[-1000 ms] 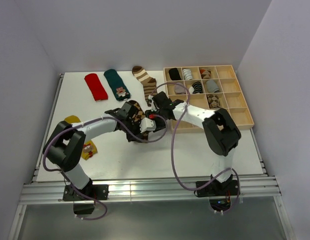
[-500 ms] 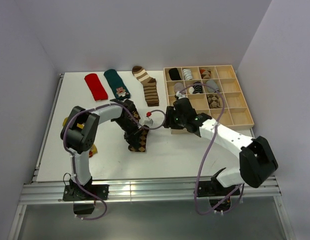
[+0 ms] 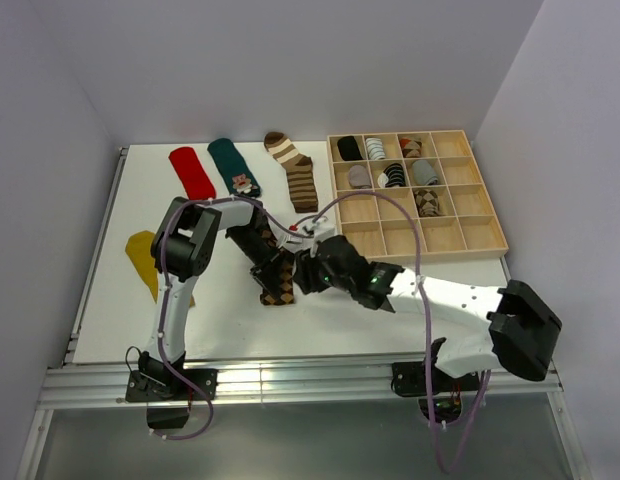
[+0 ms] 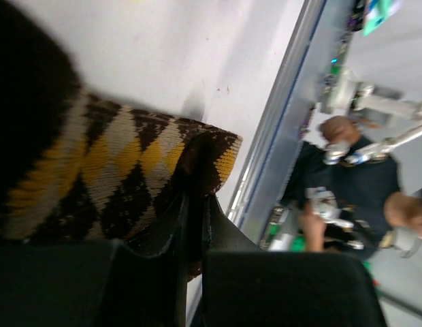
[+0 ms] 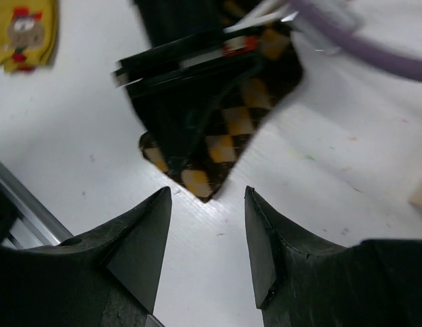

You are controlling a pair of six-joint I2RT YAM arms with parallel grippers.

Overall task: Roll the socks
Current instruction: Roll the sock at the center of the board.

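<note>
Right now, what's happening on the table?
The left gripper is shut on the brown argyle sock. The right gripper sits beside it, jaws open and aimed at the sock's end, holding nothing. The red sock, teal sock and striped sock lie at the far edge, the mustard sock at the left. The wooden tray holds rolled socks.

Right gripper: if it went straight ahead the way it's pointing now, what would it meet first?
Probably the brown argyle sock, whose corner lies just ahead of the right gripper, with the left gripper pinching it. Depth is hard to judge.
</note>
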